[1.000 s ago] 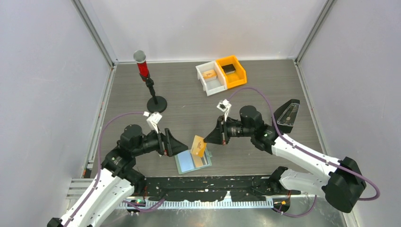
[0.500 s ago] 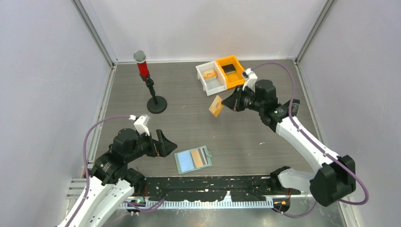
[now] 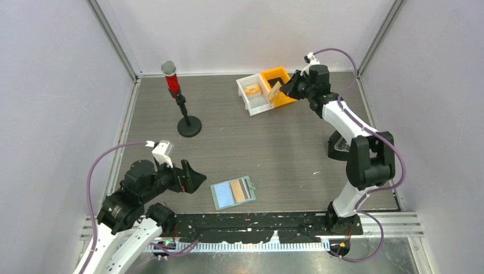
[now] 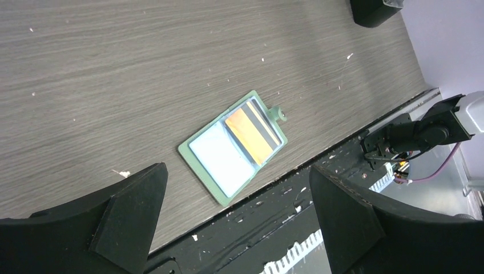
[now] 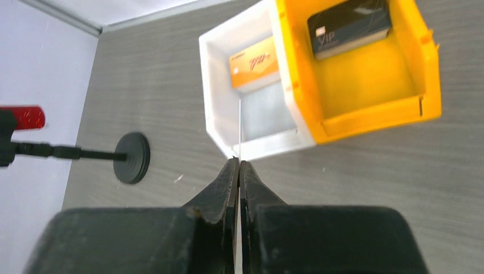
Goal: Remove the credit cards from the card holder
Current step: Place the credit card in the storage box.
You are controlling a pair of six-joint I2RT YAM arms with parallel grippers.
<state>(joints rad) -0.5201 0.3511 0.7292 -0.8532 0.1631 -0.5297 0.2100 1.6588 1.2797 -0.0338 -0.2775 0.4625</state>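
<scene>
Pale walls box in a grey wood-grain counter (image 3: 285, 148). Near its far right corner the right hand (image 3: 281, 88) is pinched fully shut on a tan card (image 3: 274, 90). The card is held on edge above the wall the white bin (image 5: 210, 85) shares with the orange one, and I judge that is so it can drop in flat beside the binned card (image 5: 254, 54) lying against the far wall. The orange bin (image 5: 371, 123) touches the white one on its right and holds only a black card (image 5: 349, 25), so cards seem to belong in both bins. At the near edge, about midway along, the holder (image 4: 204, 174) lies open and flat with its tab pointing right. Its left pocket is empty, showing pale blue lining, and an orange card (image 4: 254, 137) with a dark stripe fills the right. The left hand (image 3: 194, 178) hangs just left of the holder with its fingers spread as wide as they go, gripping nothing and apart from the sleeve. It looks placed to pin or pick the holder for the next pull. A red-topped stand (image 3: 181, 105) rises near the far left corner, well clear of all this. By count there are four cards: one gripped, two binned and one in the holder. There are also two bins, one holder and one stand. The task looks about half done.
</scene>
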